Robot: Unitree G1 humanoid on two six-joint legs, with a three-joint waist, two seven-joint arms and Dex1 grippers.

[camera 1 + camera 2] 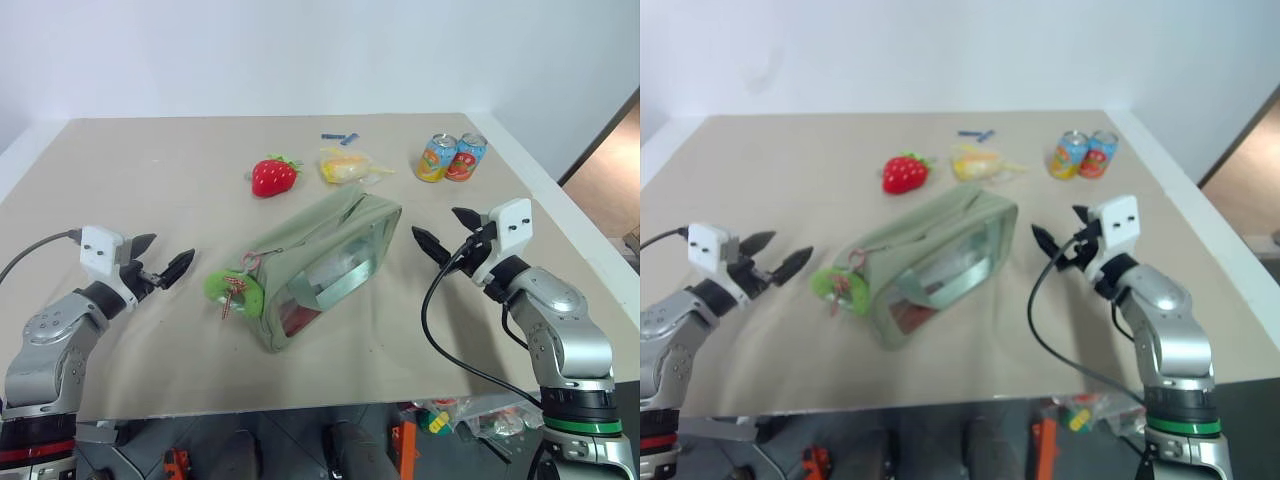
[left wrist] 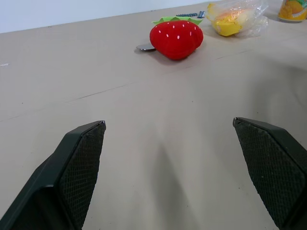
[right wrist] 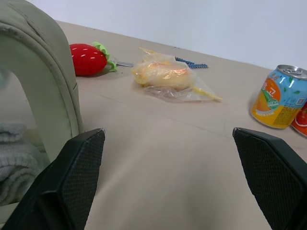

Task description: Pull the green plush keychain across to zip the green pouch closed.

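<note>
two grippers flank the green pouch (image 1: 325,265), which lies mid-table on its side. the left gripper (image 1: 160,262) and right gripper (image 1: 447,230) hover near it with fingers spread wide, holding nothing. the green plush keychain (image 1: 235,291) rests at the pouch's left end, touching it.

Matt cloth green pouch (image 1: 325,262) with glossy clear plastic window; fuzzy plush keychain (image 1: 235,291); shiny metal cans (image 1: 451,157).

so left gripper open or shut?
Open: left gripper shows its two black fingers set wide apart, bare table between them.
</note>
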